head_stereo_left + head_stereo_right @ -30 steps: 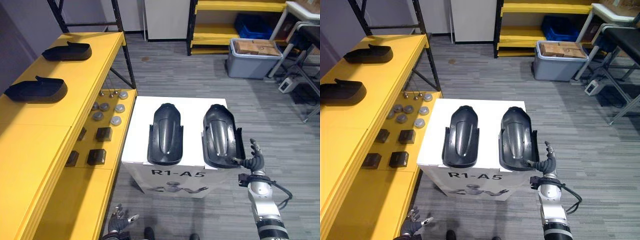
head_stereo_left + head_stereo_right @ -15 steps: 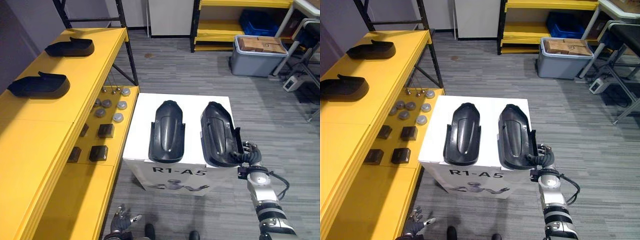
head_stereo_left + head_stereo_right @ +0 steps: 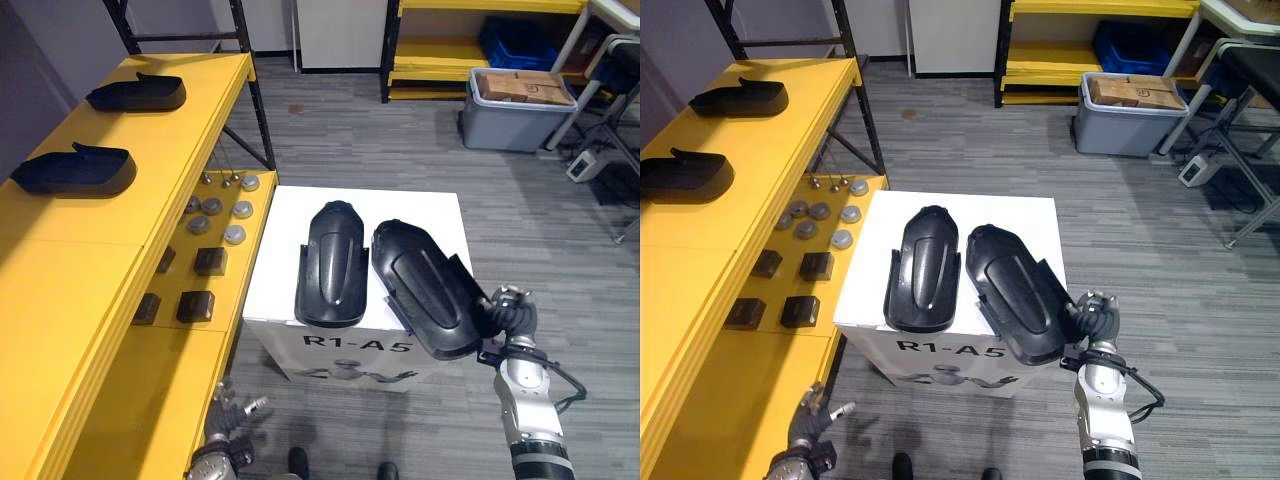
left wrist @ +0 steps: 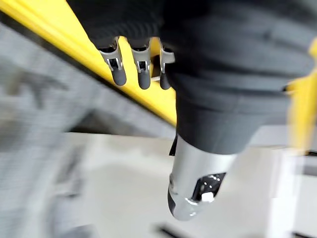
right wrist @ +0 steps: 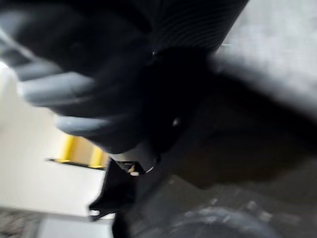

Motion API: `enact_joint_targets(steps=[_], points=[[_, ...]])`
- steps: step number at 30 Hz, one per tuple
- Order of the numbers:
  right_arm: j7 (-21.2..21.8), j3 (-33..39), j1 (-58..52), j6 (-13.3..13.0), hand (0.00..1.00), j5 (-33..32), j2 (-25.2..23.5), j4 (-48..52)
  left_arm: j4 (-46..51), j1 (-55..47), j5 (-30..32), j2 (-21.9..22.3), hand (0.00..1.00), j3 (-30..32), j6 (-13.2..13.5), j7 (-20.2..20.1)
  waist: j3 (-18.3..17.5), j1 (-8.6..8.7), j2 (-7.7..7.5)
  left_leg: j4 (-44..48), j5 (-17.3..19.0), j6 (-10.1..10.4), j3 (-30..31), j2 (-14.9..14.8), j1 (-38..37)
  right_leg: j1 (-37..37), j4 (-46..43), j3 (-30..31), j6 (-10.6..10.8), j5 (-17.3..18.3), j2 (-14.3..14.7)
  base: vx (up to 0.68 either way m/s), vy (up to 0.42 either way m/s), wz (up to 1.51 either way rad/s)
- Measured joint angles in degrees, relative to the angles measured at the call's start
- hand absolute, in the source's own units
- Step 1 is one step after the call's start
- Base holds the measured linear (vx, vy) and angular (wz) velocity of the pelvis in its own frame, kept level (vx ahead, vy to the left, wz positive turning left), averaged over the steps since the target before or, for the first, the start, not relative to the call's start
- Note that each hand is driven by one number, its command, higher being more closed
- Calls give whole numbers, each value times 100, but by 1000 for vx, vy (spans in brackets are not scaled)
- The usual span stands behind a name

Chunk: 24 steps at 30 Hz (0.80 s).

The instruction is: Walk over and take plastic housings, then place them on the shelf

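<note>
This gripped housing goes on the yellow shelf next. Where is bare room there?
The right hand grips its housing. The top board is bare on the robot's side of the nearer shelved housing. The lower board is crowded with round parts and dark blocks.

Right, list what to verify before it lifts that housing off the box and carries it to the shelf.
1. Grip: right hand is curled on the near edge of the angled housing: ok.
2. Grip firm enough to lift: cannot tell.
3. Support: the angled housing's near end overhangs the white box: not ok.
4. Clearance: its far end lies close against the second housing; whether they touch: cannot tell.
5. Left hand is open, low and free: ok.
6. Landing spot: bare shelf top this side of the nearer stored housing: ok.
</note>
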<state>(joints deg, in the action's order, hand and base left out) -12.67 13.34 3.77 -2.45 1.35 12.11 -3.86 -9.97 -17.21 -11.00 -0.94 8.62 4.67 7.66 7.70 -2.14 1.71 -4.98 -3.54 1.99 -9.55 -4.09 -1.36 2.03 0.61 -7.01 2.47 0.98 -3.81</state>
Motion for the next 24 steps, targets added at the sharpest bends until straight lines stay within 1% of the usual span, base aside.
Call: enact_joint_targets(steps=[2,5,6,9,11,12,13,15,16,18,20,22,24], points=[[-81,-1,-22,-20,100,130,-144,292,524,-5,-148,60,0,123,137,111,-1,-1,-2,0,1,0,-1,0,-7,7,0,1,4,-3,-2,-36,14,-1],[-102,-49,-136,-46,100,253,-415,726,1292,8,-308,72,0,122,311,227,-3,-14,-4,1,1,0,3,2,-32,43,1,-4,7,-4,-6,0,0,0],[-141,-124,-141,-96,100,321,-508,863,1593,2,-353,82,0,104,381,262,-4,-10,-5,1,1,0,6,5,-46,94,4,-7,9,-6,-10,0,0,0],[-221,-334,-140,-122,100,375,-624,1180,2204,47,-446,91,0,-57,545,344,-13,-15,-15,2,1,0,8,6,-86,133,2,-10,14,-8,-13,0,0,0],[-273,-534,-117,-249,100,378,-672,1435,2570,130,-531,81,0,-380,637,346,-20,-27,-21,2,1,-1,15,8,-106,157,2,-17,14,-8,-17,0,0,0],[-275,-586,-105,-282,100,385,-698,1472,2622,153,-559,77,0,-494,651,343,-24,-26,-26,2,1,-1,15,8,-113,161,2,-16,15,-8,-17,0,0,0],[-279,-716,-88,-338,100,450,-766,1489,2706,204,-585,69,0,-735,663,336,-50,-22,-40,2,1,-1,14,6,-119,166,2,-16,15,-8,-15,0,0,0],[-294,-953,-44,-344,100,513,-810,1500,2707,322,-667,40,0,-1201,671,315,-102,-20,-48,2,1,-1,12,7,-119,165,2,-14,16,-8,-15,0,0,0],[-293,-1016,-10,-344,100,548,-811,1501,2704,360,-737,30,0,-1328,670,305,-109,-19,-46,2,1,-1,10,8,-120,164,1,-11,16,-8,-15,0,0,0],[-292,-1238,133,-344,100,623,-811,1545,2663,553,-914,18,0,-1792,658,189,-129,-16,-45,3,0,-2,8,7,-124,165,0,-8,16,-7,-13,-15,2,0],[-291,-1409,194,-349,100,621,-813,1631,2599,683,-1038,13,0,-2013,642,101,-171,-11,-39,4,0,-2,5,5,-128,163,-2,-6,16,-8,-10,0,0,0],[-287,-1586,296,-369,100,611,-811,1663,2336,897,-1153,-9,0,-2185,623,80,-223,-7,-36,4,0,-2,3,3,-143,158,-2,-4,16,-8,-7,0,0,0],[-250,-1816,408,-461,100,597,-808,1677,2080,1156,-1383,-59,0,-2381,557,75,-229,-2,-35,4,0,-2,-6,1,-181,172,-2,8,15,-8,-4,-32,3,-2]])
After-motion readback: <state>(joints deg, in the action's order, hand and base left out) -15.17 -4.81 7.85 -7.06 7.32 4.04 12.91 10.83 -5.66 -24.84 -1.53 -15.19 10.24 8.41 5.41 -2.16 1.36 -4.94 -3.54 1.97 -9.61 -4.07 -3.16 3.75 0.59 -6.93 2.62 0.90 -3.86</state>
